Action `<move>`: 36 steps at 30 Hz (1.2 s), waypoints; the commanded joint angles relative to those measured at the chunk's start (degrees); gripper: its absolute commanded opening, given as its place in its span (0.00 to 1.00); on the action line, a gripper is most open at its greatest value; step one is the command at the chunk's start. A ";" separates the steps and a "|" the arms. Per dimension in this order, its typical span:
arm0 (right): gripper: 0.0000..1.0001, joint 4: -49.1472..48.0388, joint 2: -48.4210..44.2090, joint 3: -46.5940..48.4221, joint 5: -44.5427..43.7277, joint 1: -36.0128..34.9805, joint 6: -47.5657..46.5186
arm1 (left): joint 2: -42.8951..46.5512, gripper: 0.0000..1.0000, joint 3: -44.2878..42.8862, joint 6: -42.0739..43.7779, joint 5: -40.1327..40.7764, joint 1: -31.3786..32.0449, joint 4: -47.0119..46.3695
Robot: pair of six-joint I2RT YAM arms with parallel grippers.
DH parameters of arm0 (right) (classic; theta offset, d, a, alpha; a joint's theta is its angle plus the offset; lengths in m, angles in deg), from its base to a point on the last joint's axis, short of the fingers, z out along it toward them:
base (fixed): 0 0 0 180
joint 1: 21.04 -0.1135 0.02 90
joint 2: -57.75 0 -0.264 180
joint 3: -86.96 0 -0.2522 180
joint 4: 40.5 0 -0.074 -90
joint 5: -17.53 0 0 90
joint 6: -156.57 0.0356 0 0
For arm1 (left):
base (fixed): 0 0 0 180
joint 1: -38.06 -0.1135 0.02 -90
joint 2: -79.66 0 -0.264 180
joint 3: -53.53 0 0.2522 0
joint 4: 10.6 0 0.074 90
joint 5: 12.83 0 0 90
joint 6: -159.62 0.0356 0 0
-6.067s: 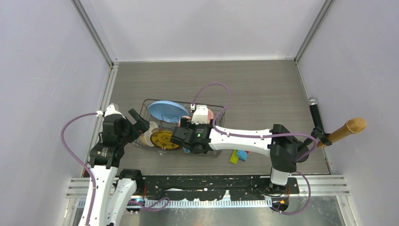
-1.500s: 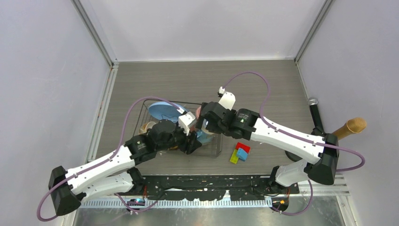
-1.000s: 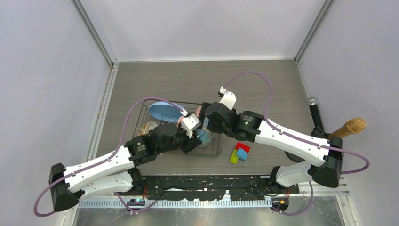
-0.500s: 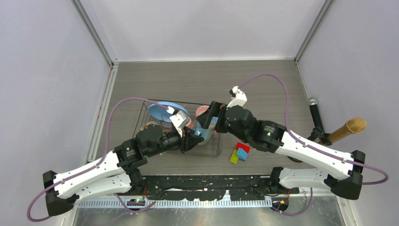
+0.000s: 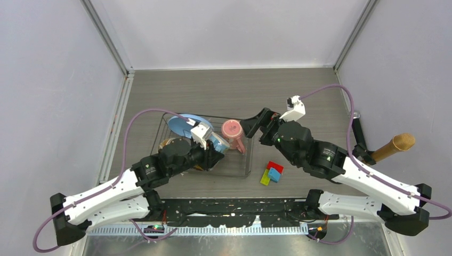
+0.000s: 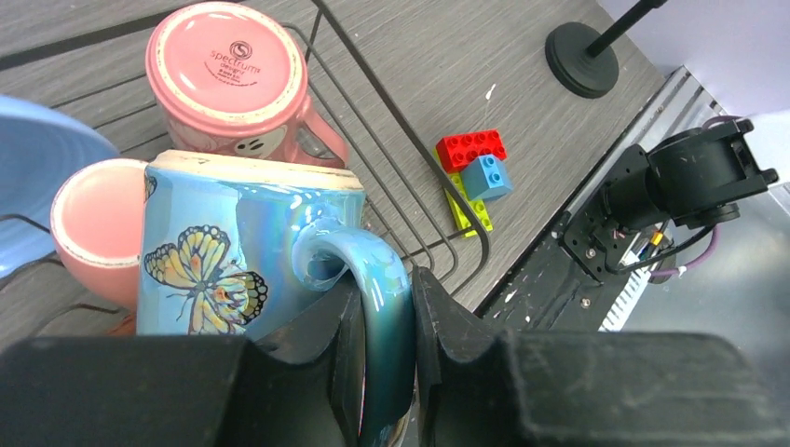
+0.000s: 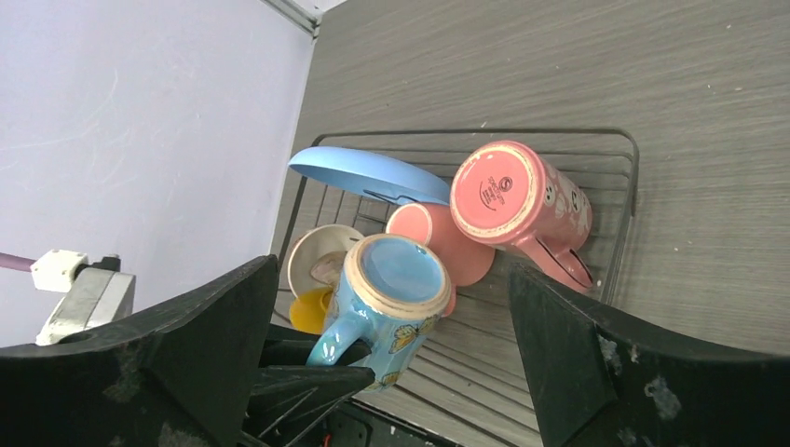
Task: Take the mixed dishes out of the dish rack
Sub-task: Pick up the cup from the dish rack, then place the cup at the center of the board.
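The desk [image 5: 298, 90] carries the dish rack [image 7: 522, 131] toward its near edge, left of centre. In the rack, the light blue plate [image 5: 181, 125] leans at the far-left corner. The speckled pink mug [image 5: 233, 130] sits bottom-up at the far right. The plain salmon mug [image 6: 93, 223] lies just beside the blue butterfly mug [image 6: 233, 251]. The left gripper [image 6: 384, 307] has its jaws pinched on that mug's handle. The right gripper [image 5: 258, 127] hovers at the rack's far-right corner, jaws spread wide and empty. Red, blue and green blocks [image 5: 274, 174] lie just right of the rack.

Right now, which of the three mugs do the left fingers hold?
The blue butterfly-printed ceramic mug, left fingers pinching its handle; the speckled pink mug and plain salmon mug are ungripped.
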 commanded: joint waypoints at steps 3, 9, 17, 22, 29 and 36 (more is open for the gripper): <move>0.99 -8.93 -1.87 -3.69 0.68 0.23 -12.59 | 0.67 0.00 -7.42 -5.48 4.21 -0.05 -7.16; 0.99 -24.08 -7.42 -13.48 7.09 0.19 -22.95 | -3.47 0.00 -14.43 -8.46 8.30 -0.06 -4.44; 0.99 -24.32 -6.37 -14.37 13.09 0.19 -31.77 | -9.88 0.00 -22.92 -19.81 25.37 -0.05 2.64; 0.99 -27.93 -3.25 -15.05 20.92 -0.04 -37.31 | -15.14 0.00 -30.80 -32.35 38.59 -0.09 13.53; 0.98 -33.43 3.12 -15.14 19.07 -3.61 -44.05 | -20.61 0.00 -38.92 -48.66 44.39 -0.08 27.28; 0.92 -42.29 7.74 -16.53 15.96 -3.85 -42.14 | -18.68 0.00 -36.35 -52.45 41.12 -0.15 23.41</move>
